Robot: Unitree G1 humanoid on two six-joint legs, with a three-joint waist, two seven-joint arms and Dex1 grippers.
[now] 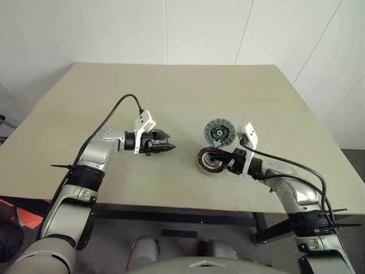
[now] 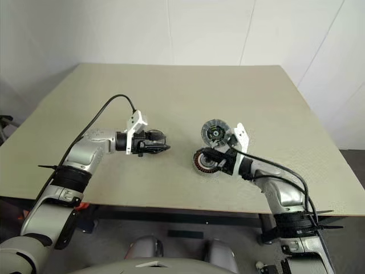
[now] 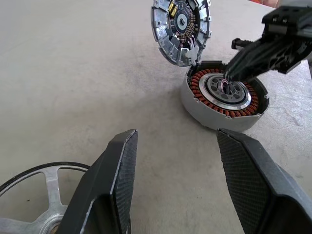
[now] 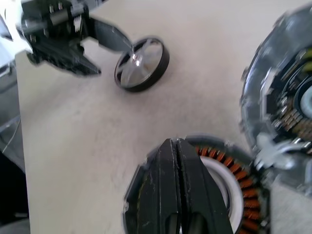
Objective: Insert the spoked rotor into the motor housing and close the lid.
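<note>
On the bench (image 1: 171, 91), the motor housing (image 3: 223, 95) lies open, copper windings exposed, nothing yet seated inside. The lid (image 3: 181, 28) is propped upright just behind it, apparently to clear access. The right tool (image 4: 176, 161), fully closed, is moving just over the housing's hub. The left tool (image 3: 178, 161) is held half open, empty, beside the spoked rotor (image 4: 141, 63).

Silver-grey metal arms with black joint bands, white wrist camera brackets, looping black cables, and black textured jaws.

A plain test room or lab is suggested: a bare beige table (image 1: 171, 97) is set against white panelled walls (image 1: 171, 28) at 12 o'clock.
</note>
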